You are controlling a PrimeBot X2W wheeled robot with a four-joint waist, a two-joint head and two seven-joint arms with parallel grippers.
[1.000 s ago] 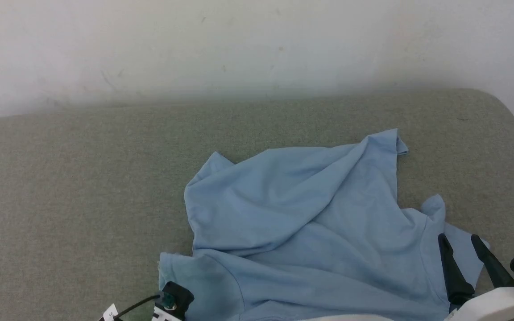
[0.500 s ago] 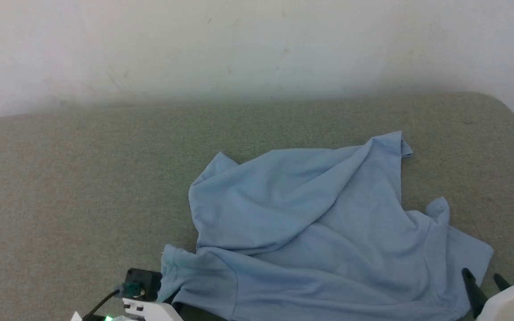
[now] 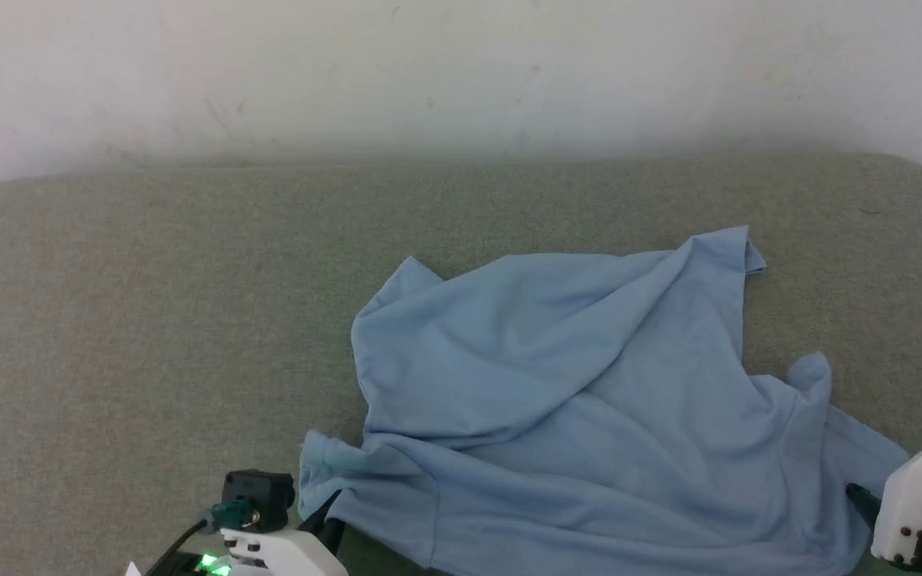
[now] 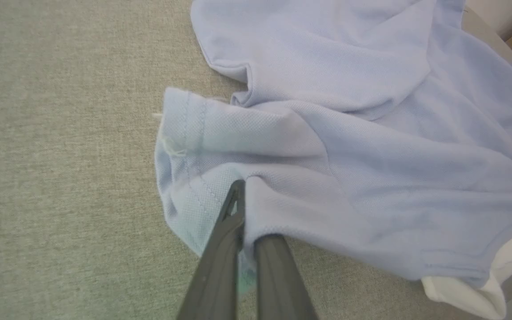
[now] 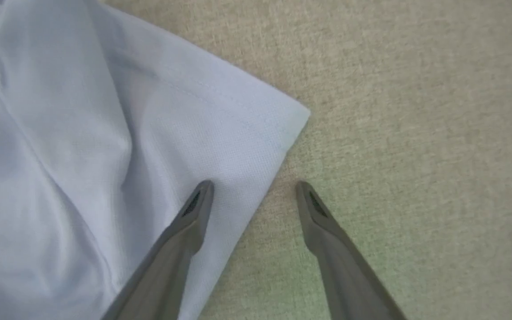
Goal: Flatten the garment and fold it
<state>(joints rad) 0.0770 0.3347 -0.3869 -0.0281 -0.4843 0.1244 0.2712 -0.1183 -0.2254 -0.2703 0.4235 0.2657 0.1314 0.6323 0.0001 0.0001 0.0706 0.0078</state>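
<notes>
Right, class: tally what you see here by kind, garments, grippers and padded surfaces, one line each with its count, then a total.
garment: 1
Grippers: 2, the left gripper and the right gripper
Grey-green padded surface: 1
Total: 4

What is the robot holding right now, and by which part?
The left gripper pinches the light blue soft-fabric short-sleeved shirt by a sleeve's hemmed edge. The right gripper, open astride another hem corner, holds nothing.

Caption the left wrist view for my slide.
Left end effector shut on the crumpled blue shirt at its edge.
</notes>
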